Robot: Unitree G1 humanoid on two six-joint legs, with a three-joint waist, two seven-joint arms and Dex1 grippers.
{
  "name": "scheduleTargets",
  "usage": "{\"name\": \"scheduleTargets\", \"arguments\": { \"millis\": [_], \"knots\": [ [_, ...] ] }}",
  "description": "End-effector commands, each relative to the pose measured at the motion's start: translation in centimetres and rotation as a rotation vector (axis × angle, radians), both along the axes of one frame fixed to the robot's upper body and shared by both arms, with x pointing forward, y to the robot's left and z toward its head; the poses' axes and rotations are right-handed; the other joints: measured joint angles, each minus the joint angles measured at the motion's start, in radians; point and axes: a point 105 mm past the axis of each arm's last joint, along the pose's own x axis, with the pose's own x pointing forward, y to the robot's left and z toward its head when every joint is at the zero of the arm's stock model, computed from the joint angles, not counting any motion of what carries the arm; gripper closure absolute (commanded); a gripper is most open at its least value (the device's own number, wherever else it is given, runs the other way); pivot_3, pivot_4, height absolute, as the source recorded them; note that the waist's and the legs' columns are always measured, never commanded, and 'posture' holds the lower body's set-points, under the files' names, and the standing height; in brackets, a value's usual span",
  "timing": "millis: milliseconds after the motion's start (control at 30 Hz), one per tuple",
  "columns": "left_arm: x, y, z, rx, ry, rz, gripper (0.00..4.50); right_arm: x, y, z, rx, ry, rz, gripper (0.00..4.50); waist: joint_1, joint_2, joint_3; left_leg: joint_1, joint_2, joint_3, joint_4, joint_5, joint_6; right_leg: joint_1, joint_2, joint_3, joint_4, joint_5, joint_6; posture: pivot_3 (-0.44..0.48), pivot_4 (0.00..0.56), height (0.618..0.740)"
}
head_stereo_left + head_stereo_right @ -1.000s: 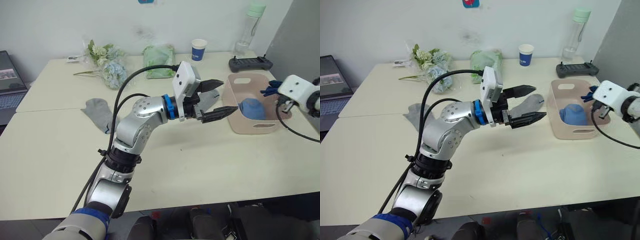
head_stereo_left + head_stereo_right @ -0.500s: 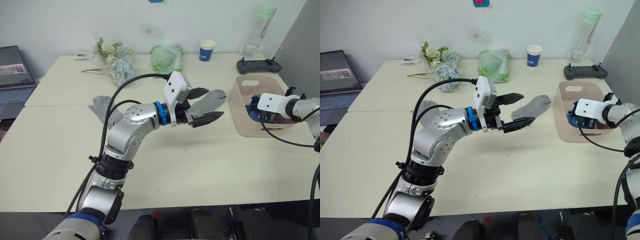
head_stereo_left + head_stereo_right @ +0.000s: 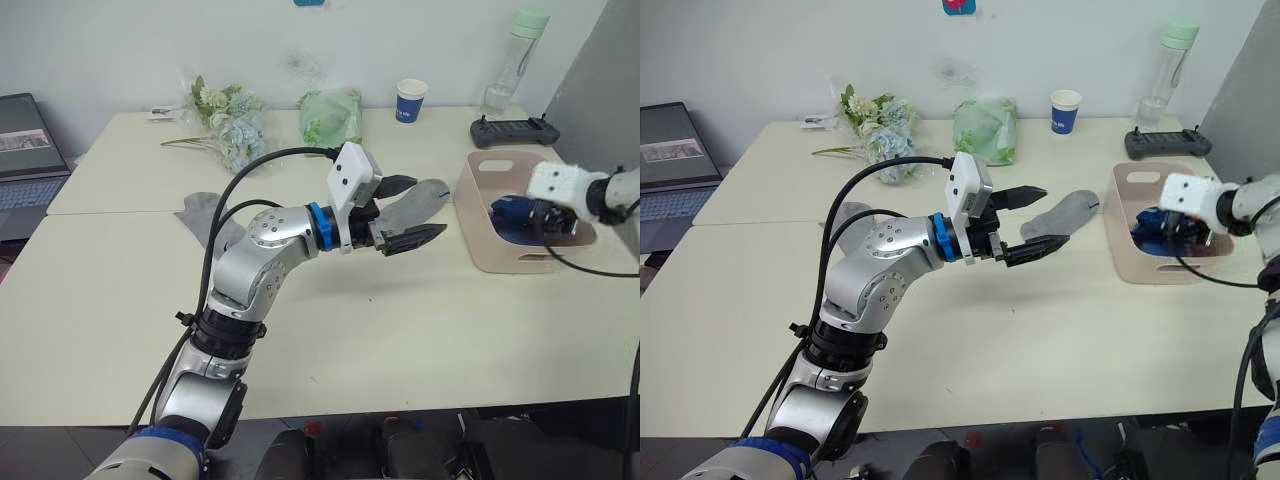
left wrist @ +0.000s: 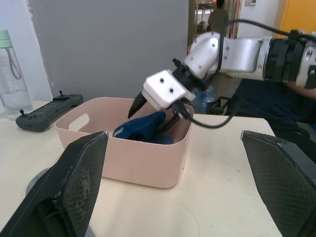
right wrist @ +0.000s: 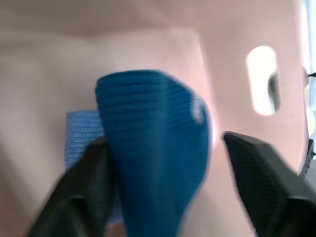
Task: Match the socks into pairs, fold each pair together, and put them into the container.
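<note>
Right end effector point(image 4: 157, 109) lowered, navy pair point(image 4: 143, 127) released in container point(image 4: 129, 159).

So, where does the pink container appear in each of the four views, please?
Left eye view: the pink container stands on the table's right side.
Right eye view: again on the right side.
Left wrist view: seen from outside, its side wall facing the camera.
Right wrist view: seen from inside, its inner wall behind the sock.
Shared landmark: the navy sock inside it.

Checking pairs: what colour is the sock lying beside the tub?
Grey sock, clearest in the right eye view, beside the pink tub.
</note>
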Motion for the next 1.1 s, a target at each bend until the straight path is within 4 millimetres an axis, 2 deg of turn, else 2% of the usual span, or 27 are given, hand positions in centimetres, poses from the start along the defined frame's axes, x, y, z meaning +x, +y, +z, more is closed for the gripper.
{"name": "scheduleTargets", "arguments": {
  "millis": [33, 133, 233, 300, 367, 467, 600, 700, 733, 800, 967, 1100],
  "knots": [
    [-0.3, 0.0, 1.2, -0.011, -0.061, -0.010, 0.00, -0.9, 0.3, 4.2, 0.091, -0.015, 0.008, 0.07, 0.000, 0.000, 0.000, 0.000, 0.000, -0.001, 0.000, 0.000, 0.000, 0.000, 0.000, 0.000, 0.000, 0.000, 0.000, 0.000, 0.150, 0.740],
    [-0.2, 0.0, 1.2, -0.012, -0.063, -0.011, 0.00, -1.1, 0.6, 5.4, 0.127, -0.016, 0.005, 0.07, 0.000, 0.000, 0.000, 0.000, 0.000, -0.001, 0.000, 0.000, 0.000, 0.000, 0.000, -0.001, 0.000, 0.000, 0.000, 0.000, 0.150, 0.740],
    [-0.2, -0.2, 1.2, -0.014, -0.062, -0.013, 0.00, -0.2, 0.0, 6.6, 0.076, -0.118, -0.043, 0.07, 0.001, 0.000, 0.000, 0.000, 0.000, -0.001, 0.000, 0.000, 0.000, 0.000, 0.000, -0.001, 0.000, 0.000, 0.000, 0.000, 0.150, 0.740],
    [-0.2, -0.3, 1.2, -0.018, -0.062, -0.014, 0.00, 0.6, -0.9, 5.4, -0.007, -0.181, -0.085, 0.44, 0.001, 0.000, 0.000, 0.000, 0.000, -0.001, 0.000, 0.000, 0.000, 0.000, 0.000, -0.001, 0.000, 0.000, 0.000, 0.000, 0.150, 0.740],
    [-0.3, -0.4, 1.2, -0.016, -0.064, -0.016, 0.00, 1.2, -1.1, 3.7, -0.008, -0.195, -0.103, 0.95, 0.001, 0.000, 0.000, 0.000, 0.000, -0.001, 0.000, 0.000, 0.000, 0.000, -0.001, 0.000, 0.000, 0.000, 0.000, 0.000, 0.150, 0.740],
    [-0.3, -0.4, 1.3, -0.015, -0.062, -0.018, 0.00, 1.5, -1.4, 1.8, -0.019, -0.174, -0.116, 1.99, 0.000, 0.000, 0.000, 0.000, 0.000, 0.001, 0.000, 0.000, 0.000, 0.000, 0.000, 0.000, 0.000, 0.000, 0.000, 0.000, 0.150, 0.740],
    [-0.3, -0.4, 1.1, -0.007, -0.062, -0.017, 0.00, 1.7, -1.7, -1.7, -0.037, -0.109, -0.151, 3.37, -0.001, 0.000, 0.000, 0.000, 0.000, 0.001, 0.000, 0.000, 0.000, 0.000, -0.001, 0.001, 0.001, 0.000, 0.000, 0.000, 0.150, 0.740],
    [-0.3, -0.3, 1.1, -0.005, -0.063, -0.014, 0.00, 1.8, -1.8, -2.8, -0.036, -0.090, -0.165, 4.44, -0.001, 0.000, 0.000, 0.000, 0.000, 0.001, 0.000, 0.000, 0.000, 0.000, 0.000, 0.001, 0.001, 0.000, 0.000, 0.000, 0.150, 0.740],
    [-0.3, -0.3, 1.1, -0.004, -0.064, -0.011, 0.00, 1.9, -1.8, -2.8, -0.027, -0.097, -0.172, 4.48, -0.001, 0.000, 0.000, 0.000, 0.000, 0.001, 0.000, 0.000, 0.000, 0.000, 0.000, 0.001, 0.001, 0.000, 0.000, 0.000, 0.150, 0.740],
    [-0.2, -0.2, 1.1, -0.001, -0.065, -0.006, 0.00, 2.0, -1.9, -2.5, -0.010, -0.113, -0.187, 4.48, -0.002, 0.000, 0.000, 0.000, 0.000, 0.001, 0.000, 0.000, 0.000, 0.000, 0.000, 0.001, 0.001, 0.000, 0.000, 0.000, 0.150, 0.740],
    [-0.2, 0.0, 1.0, 0.000, -0.064, 0.002, 0.00, 2.2, -2.4, 0.5, -0.024, -0.226, -0.193, 4.48, -0.002, 0.000, 0.000, 0.000, 0.000, 0.001, 0.000, 0.000, 0.000, 0.000, 0.000, 0.001, 0.001, 0.000, 0.000, 0.000, 0.150, 0.740],
    [0.1, 1.2, 0.9, 0.009, -0.059, 0.036, 0.00, 2.1, -1.3, 4.9, 0.024, -0.330, -0.121, 4.48, -0.002, 0.000, 0.000, 0.000, 0.000, 0.001, 0.000, 0.000, 0.000, 0.000, 0.000, 0.000, 0.001, 0.000, 0.000, 0.000, 0.150, 0.740]
  ]
}}
